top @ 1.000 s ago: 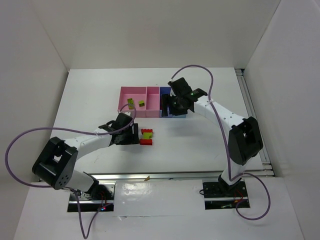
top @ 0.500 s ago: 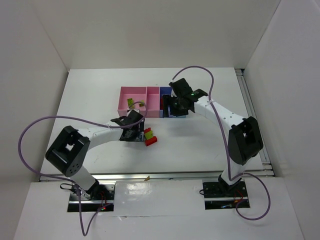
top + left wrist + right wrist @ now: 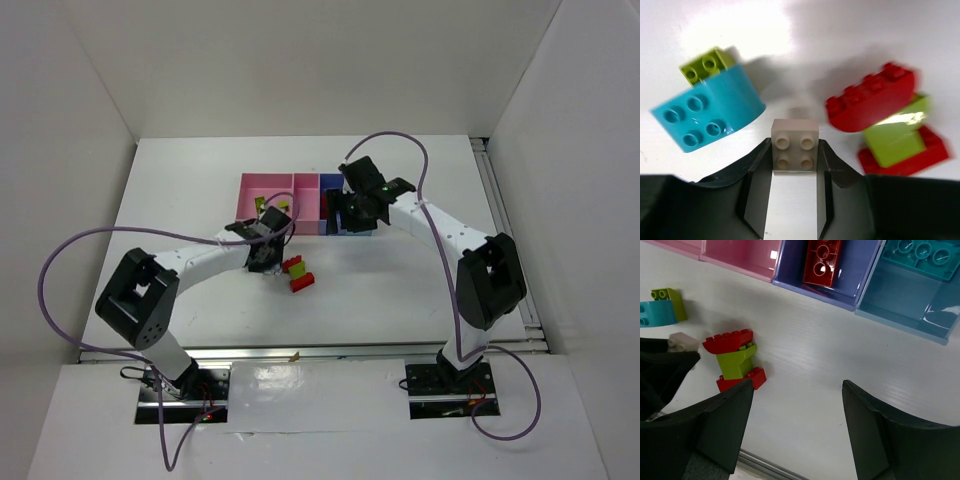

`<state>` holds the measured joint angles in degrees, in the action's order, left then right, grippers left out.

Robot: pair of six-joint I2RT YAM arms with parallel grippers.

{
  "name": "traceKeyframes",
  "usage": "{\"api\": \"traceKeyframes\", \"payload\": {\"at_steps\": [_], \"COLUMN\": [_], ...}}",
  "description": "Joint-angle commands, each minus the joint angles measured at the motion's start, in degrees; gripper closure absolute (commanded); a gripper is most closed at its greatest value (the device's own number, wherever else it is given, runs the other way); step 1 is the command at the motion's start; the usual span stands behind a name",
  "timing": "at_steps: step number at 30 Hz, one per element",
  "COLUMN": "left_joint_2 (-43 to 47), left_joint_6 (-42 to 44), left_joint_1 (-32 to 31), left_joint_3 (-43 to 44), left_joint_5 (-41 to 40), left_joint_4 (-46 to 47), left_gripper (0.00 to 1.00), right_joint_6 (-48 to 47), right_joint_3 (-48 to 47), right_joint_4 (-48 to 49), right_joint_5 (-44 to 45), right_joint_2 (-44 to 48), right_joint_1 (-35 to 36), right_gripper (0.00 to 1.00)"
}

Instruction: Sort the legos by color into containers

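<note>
My left gripper [image 3: 795,152] is shut on a whitish 2x2 lego [image 3: 795,137] just off the table. To its left lie a teal lego [image 3: 707,114] and a yellow-green lego [image 3: 707,65] touching it. To its right stands a tilted stack of a red arch [image 3: 872,97], a yellow-green piece [image 3: 895,139] and a red base [image 3: 912,155]. In the top view the left gripper [image 3: 270,260] sits just left of that stack [image 3: 298,273]. My right gripper [image 3: 797,405] hangs open and empty in front of the containers [image 3: 740,257].
The dark blue bin [image 3: 855,282] holds a red brick [image 3: 822,260], and the light blue bin [image 3: 910,300] a teal brick [image 3: 922,252]. In the top view the left pink bin [image 3: 250,195] holds two yellow-green bricks [image 3: 283,207]. The right arm [image 3: 440,230] covers the light blue bin there.
The left arm swung right and toward the bins, and its jaws closed on the whitish lego. The red and green stack got tipped askew. The right arm stayed put.
</note>
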<state>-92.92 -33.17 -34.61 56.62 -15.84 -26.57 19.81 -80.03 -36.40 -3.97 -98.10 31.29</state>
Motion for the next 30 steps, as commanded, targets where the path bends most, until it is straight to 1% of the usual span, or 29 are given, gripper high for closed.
{"api": "traceKeyframes", "payload": {"at_steps": [1, 2, 3, 4, 5, 6, 7, 8, 10, 11, 13, 14, 18, 22, 25, 26, 27, 29, 30], "left_joint_2": [2.05, 1.44, -0.57, -1.98, -3.48, -5.06, -8.64, -10.5, -14.2, -17.96, -21.75, -25.25, -30.64, -33.63, -34.95, -34.96, -34.96, -34.09, -33.56], "left_joint_6": [0.74, 1.35, 1.35, 1.96, 1.97, 1.97, 2.58, 2.06, 2.05, 2.58, 2.58, 2.58, 0.92, 0.38, 1.62, 2.14, 2.66, 2.67, 2.67], "left_joint_1": [-0.19, -0.19, -0.19, -0.19, 0.5, 0.51, 1.12, 1.12, 1.65, 1.65, 1.65, 2.17, 3.67, 5.78, 6.31, 6.31, 6.31, 6.31, 6.31], "left_joint_3": [12.23, 15.16, 18.23, 21.31, 27.17, 30.1, 32.91, 38.68, 43.9, 48.54, 52.87, 56.37, 62.1, 63.17, 63.79, 63.79, 63.79, 63.09, 61.43], "left_joint_5": [1.42, 1.42, 2.03, 2.56, 3.78, 4.49, 5.19, 5.2, 5.82, 4.86, 4.15, 2.58, 2.56, 3.26, 4.93, 5.63, 5.64, 6.26, 6.78], "left_joint_4": [-9.07, -10.42, -11.74, -12.97, -14.2, -14.21, -14.91, -15.61, -16.14, -16.67, -16.68, -17.2, -17.2, -16.59, -15.8, -15.8, -15.8, -15.19, -15.18], "left_gripper": [0.84, 0.87, 0.87, 0.91, 0.94, 0.94, 0.94, 0.94, 0.94, 0.94, 0.94, 0.94, 0.94, 0.92, 0.69, 0.55, 0.51, 0.47, 0.4], "right_joint_6": [-0.39, 0.13, 0.14, 0.83, 1.71, 2.24, 3.12, 4.87, 5.5, 6.02, 6.03, 6.03, 6.03, 6.03, 6.03, 6.03, 6.03, 6.03, 6.03], "right_joint_3": [0.14, 0.14, 0.66, 0.66, 1.45, 1.45, 1.45, 1.45, 1.45, 1.45, 1.45, 1.45, 1.45, 1.98, 1.98, 1.98, 1.98, 1.98, 1.46], "right_joint_4": [1.86, 1.86, 1.86, 2.56, 3.09, 3.09, 2.57, 1.96, 1.43, 1.42, 2.73, 2.74, 0.9, -0.16, -0.16, -0.16, -0.16, -0.16, 0.36], "right_joint_5": [2.2, 3.43, 4.31, 5.28, 7.11, 8.61, 10.1, 13.34, 15.73, 16.53, 18.12, 18.73, 19.26, 19.26, 18.73, 18.12, 18.12, 17.5, 16.89], "right_joint_2": [1.6, 2.21, 3.52, 4.23, 5.63, 6.17, 6.78, 7.83, 9.24, 9.94, 11.88, 11.88, 12.68, 13.81, 13.82, 13.21, 13.2, 12.07, 12.06], "right_joint_1": [-0.7, -0.7, -1.31, -1.32, -2.01, -2.63, -2.64, -3.51, -4.21, -4.83, -5.62, -5.62, -7.55, -8.61, -9.23, -9.23, -9.23, -9.23, -9.23], "right_gripper": [0.21, 0.21, 0.21, 0.21, 0.21, 0.21, 0.21, 0.21, 0.21, 0.21, 0.21, 0.21, 0.21, 0.21, 0.21, 0.21, 0.21, 0.21, 0.21]}}
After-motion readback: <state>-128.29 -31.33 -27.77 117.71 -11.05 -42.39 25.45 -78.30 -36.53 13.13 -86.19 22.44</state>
